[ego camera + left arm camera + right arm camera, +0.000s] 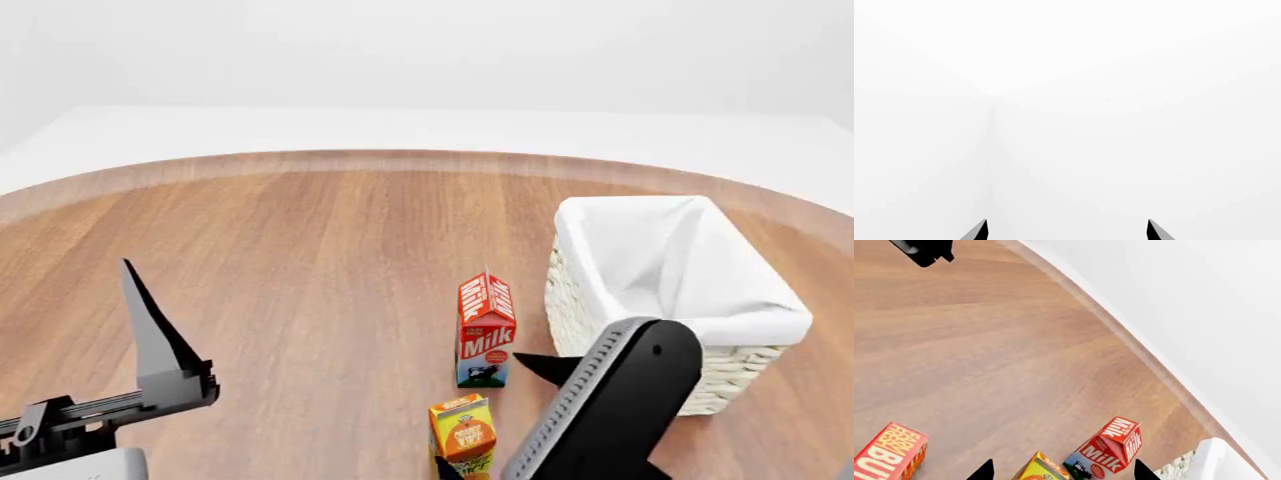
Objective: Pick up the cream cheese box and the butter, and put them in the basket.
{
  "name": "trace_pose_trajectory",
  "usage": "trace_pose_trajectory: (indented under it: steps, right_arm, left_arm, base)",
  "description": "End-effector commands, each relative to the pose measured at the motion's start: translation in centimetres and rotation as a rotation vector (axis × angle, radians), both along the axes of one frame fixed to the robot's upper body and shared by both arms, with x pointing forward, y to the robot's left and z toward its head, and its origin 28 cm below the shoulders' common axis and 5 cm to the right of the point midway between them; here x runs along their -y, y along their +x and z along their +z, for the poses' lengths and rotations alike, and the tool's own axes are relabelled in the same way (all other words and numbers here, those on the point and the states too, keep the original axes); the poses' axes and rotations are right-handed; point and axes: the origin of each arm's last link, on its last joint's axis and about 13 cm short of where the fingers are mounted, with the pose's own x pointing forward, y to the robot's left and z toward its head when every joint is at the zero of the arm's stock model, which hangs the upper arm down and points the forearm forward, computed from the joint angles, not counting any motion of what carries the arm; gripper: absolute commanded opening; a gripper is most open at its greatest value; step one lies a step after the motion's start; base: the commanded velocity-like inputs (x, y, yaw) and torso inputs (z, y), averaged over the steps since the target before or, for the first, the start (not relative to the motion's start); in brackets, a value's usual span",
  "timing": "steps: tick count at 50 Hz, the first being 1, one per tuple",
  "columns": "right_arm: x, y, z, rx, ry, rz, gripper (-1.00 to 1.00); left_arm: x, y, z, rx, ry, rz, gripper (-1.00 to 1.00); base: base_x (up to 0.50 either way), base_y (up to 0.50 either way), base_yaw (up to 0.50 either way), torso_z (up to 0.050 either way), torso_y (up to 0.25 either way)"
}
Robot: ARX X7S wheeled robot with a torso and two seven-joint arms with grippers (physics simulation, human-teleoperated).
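Left pincer (134,300): lower left of head view, released, empty, above bare desk (307,260).
Butter (887,452): lower left of right wrist view, on desk (cut by frame edge).
Juice (462,432): bottom centre, upright.
Milk (486,328): just behind juice.
Right pincer (1061,472): released, tips apart over cartons.
Basket (667,290): right, beside milk.

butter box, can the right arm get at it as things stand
Probably yes. In the right wrist view the butter lies on bare wood beside the orange juice carton, apart from it, with nothing on top. The right gripper looks open.
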Motion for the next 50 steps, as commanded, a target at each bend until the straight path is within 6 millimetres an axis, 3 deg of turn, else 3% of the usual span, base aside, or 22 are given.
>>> trace_pose_trajectory:
  steps: [1,24,50]
  right_arm:
    - [-0.6,-0.7,-0.8,-0.047,0.007,0.076,1.00]
    - [-2.4,-2.2,-5.4,-0.315,0.031,0.009,1.00]
    - [-5.6,-3.1,-5.1,-0.369,0.111,0.096,1.00]
  left_arm:
    - [0.0,-0.1,0.1,0.002,0.001,0.002,1.00]
    - [0.0,-0.1,0.3,0.009,0.001,0.001,1.00]
    - [0.0,-0.2,0.2,0.010,-0.002,-0.003,1.00]
  base:
    - [0.00,0.00,0.00,0.000,0.000]
    - [0.00,0.00,0.00,0.000,0.000]
    - [0.00,0.00,0.00,0.000,0.000]
